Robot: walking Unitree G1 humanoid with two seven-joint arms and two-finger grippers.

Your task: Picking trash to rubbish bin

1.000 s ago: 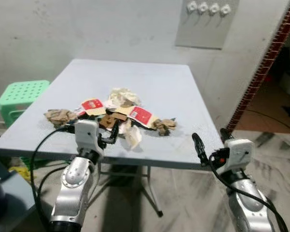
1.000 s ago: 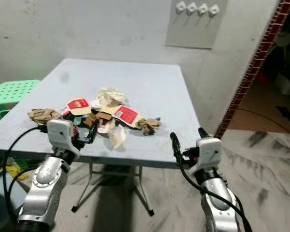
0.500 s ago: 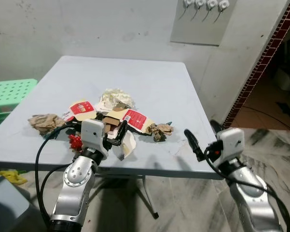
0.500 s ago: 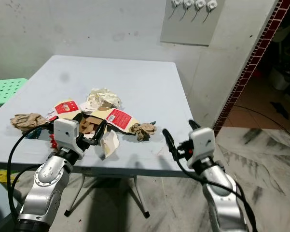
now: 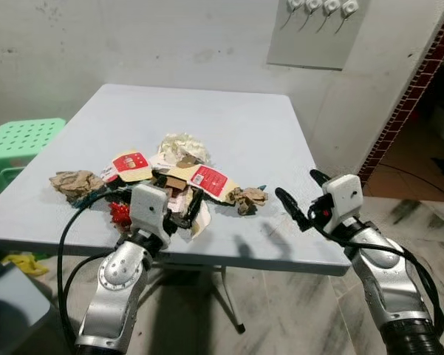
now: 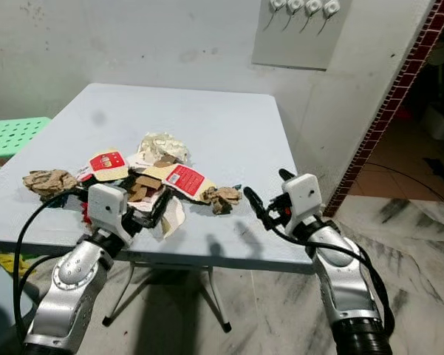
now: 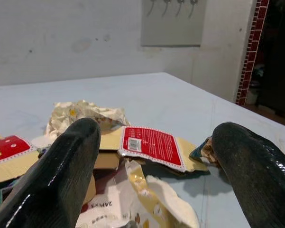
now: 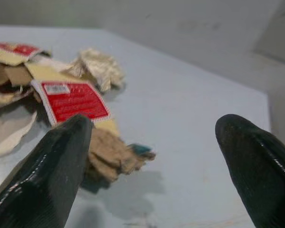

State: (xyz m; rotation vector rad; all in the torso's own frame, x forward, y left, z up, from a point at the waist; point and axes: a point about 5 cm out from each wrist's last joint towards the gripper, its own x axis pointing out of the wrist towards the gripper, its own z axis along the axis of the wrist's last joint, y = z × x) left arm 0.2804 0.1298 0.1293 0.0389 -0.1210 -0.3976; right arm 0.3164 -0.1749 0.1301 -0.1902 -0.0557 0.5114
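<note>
Mostly crumpled paper trash (image 5: pixel 179 181), glossy wrappers (image 5: pixel 209 180)

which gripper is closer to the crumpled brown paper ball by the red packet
Right. The right gripper hovers open just beside the crumpled brown paper ball; the left gripper is open over the white wrapper, farther away.

I see a grey table (image 5: pixel 229 126) against a pale wall (image 5: pixel 133 37). Green perforated stool (image 5: pixel 22 144) at its left. Wall panel w/ hooks (image 5: pixel 319 29) upper right. Brick-edged doorway (image 5: pixel 414 89) far right.
</note>
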